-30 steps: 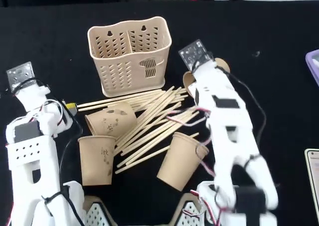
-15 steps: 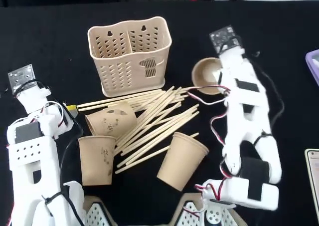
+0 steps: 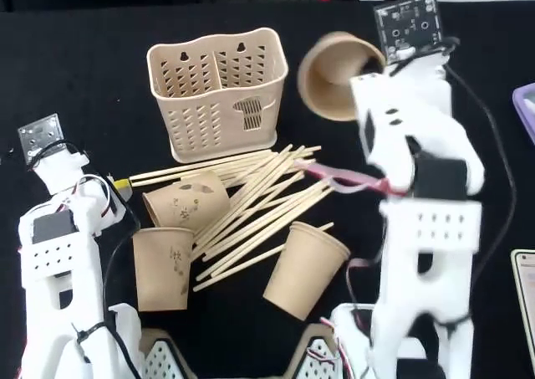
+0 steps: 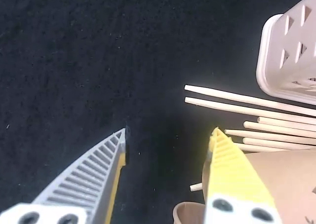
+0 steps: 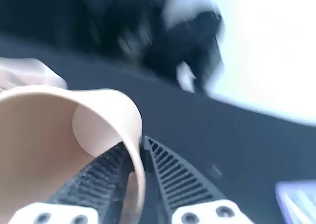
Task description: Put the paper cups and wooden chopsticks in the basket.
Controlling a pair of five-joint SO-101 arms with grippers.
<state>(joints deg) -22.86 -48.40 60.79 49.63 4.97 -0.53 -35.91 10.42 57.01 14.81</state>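
Note:
The beige slotted basket (image 3: 217, 90) stands at the back of the black table; its corner (image 4: 291, 51) also shows in the left wrist view. My right gripper (image 3: 372, 65) is raised just right of the basket and is shut on the wall of a paper cup (image 3: 334, 74) that is tilted with its mouth toward the camera. In the right wrist view the gripper (image 5: 140, 145) pinches that cup's rim (image 5: 64, 135). Wooden chopsticks (image 3: 259, 203) lie scattered in front of the basket among three paper cups (image 3: 185, 202) (image 3: 163, 266) (image 3: 305, 268). My left gripper (image 4: 168, 140) is open over bare cloth beside the chopstick ends (image 4: 247, 105).
A purple object (image 3: 527, 103) sits at the right edge, with a white card (image 3: 525, 287) farther forward. The arm bases stand along the table's front edge. Bare black cloth lies left of and behind the basket.
My right arm has lifted the paper cup off the table, up and back, to beside the basket's top right corner. The left arm has barely shifted.

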